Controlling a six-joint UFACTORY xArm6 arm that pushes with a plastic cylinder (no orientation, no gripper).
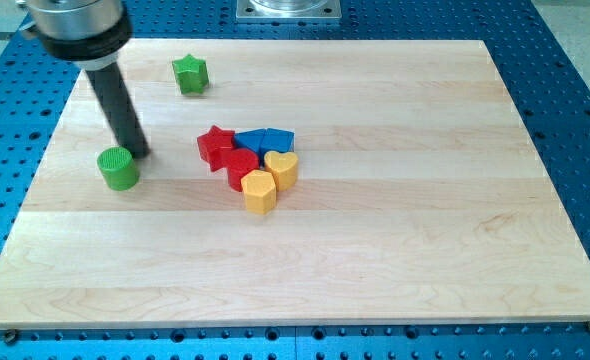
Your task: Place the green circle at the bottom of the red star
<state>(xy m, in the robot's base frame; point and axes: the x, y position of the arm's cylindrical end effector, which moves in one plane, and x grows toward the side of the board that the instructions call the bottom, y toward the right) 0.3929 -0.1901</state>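
**Tip crowded against the green circle, with a cluster guarding the target**

There are no fingers on this rig, so nothing is spread, pressed or pinching; the rod ends in my tip [138, 153], which sits at the upper right edge of the green circle [119, 168], touching it or just beside it.

The circle lies at the view's left, well apart from the red star [215, 145]. From this side, a push would likely send the circle down-left, away from the star.

The spot below the star is taken: a second red block [241, 166] touches it, with two yellow blocks [260, 190] and blue blocks [266, 140] packed alongside. Driving the circle in could scatter them and shift the star.

A green star [189, 74] sits apart near the tabletop's [425, 250] top.
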